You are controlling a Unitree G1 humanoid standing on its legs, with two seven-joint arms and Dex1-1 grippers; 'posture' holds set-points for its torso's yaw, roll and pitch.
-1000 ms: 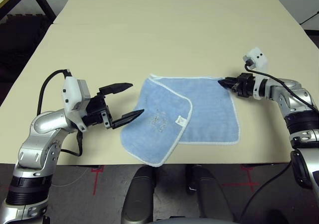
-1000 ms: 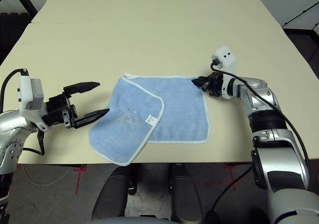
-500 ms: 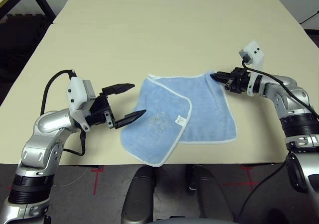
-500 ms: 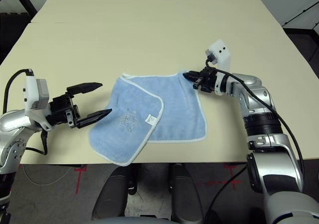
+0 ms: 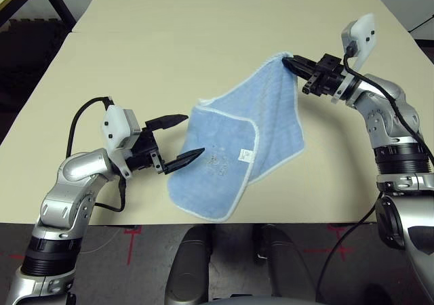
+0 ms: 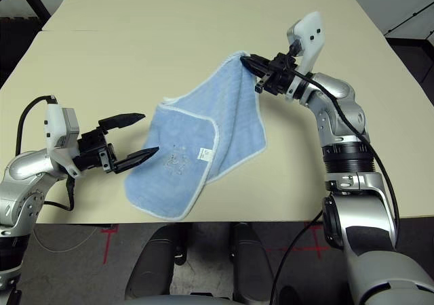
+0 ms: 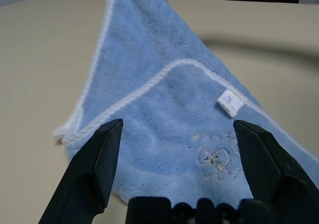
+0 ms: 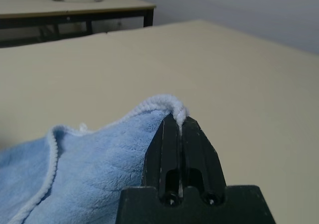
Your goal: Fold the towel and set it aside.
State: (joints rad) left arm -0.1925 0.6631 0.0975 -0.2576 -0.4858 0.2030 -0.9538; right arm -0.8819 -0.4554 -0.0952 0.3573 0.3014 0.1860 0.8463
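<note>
The light-blue towel (image 5: 234, 149) with white edging lies near the table's front edge, one corner folded over so its white tag (image 5: 248, 154) and small dark motif (image 5: 218, 157) face up. My right gripper (image 5: 287, 64) is shut on the towel's far right corner (image 8: 172, 104) and holds it lifted above the table, so the cloth hangs slanted down to the part that rests flat. My left gripper (image 5: 184, 139) stands open just left of the folded part, low over the table, its fingers (image 7: 92, 159) at the towel's left edge, the nearer fingertip over the cloth without touching.
The beige table (image 5: 203, 41) stretches wide behind the towel. Its front edge (image 5: 298, 218) runs just beyond the towel's lowest corner. A black table frame (image 5: 41, 0) stands at the far left. Another table (image 8: 75, 7) shows in the background of the right wrist view.
My right gripper has risen and swung inward with the towel's corner, lifting that half off the table. My left arm has edged slightly closer to the towel, still open.
</note>
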